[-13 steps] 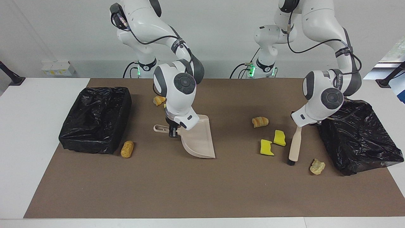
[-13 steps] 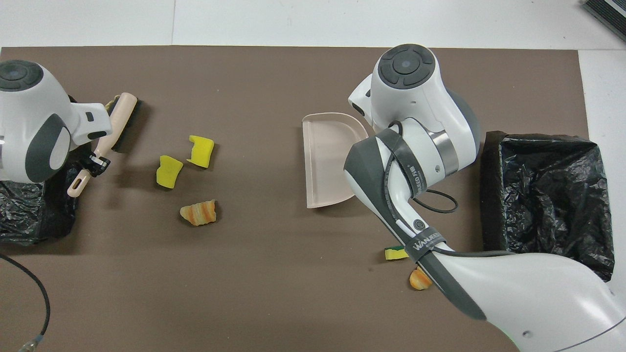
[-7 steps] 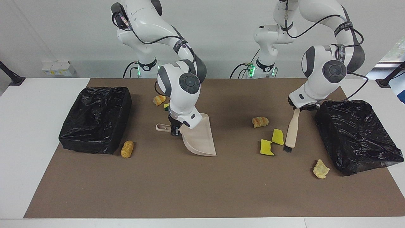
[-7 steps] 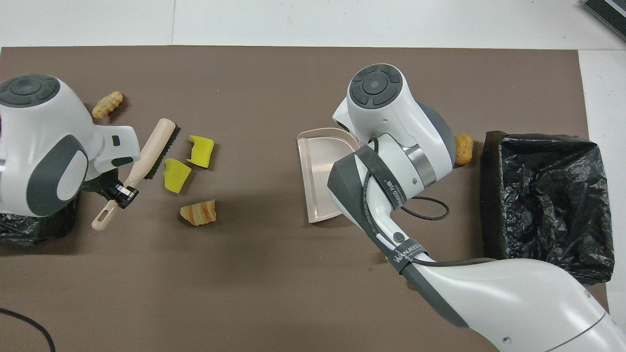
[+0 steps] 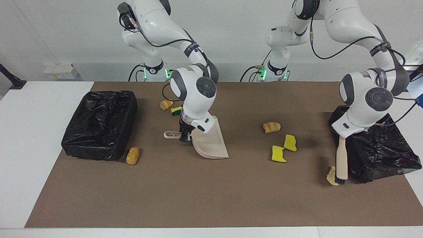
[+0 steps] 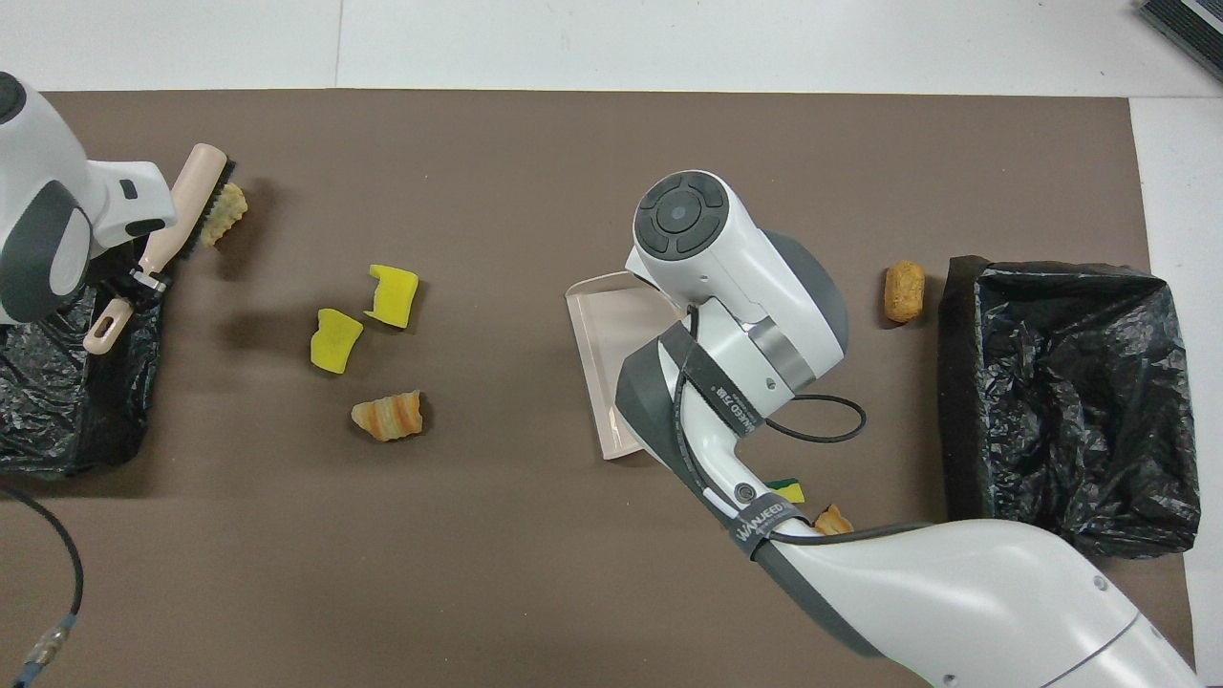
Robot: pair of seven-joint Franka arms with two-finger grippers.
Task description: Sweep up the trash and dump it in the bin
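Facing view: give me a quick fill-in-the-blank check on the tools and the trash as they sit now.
1. The right gripper holds the ____ by its handle.
2. The left gripper holds the brush, its bristles against a ____ lump beside the bin.
3. The two yellow sponge pieces lie between the dustpan and the ____.

Missing words: dustpan; golden-brown; brush

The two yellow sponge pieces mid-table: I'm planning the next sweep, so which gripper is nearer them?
The left of the two grippers. The yellow sponge pieces lie between them. The left gripper holds the brush beside the bin; the right gripper holds the dustpan at mid-table.
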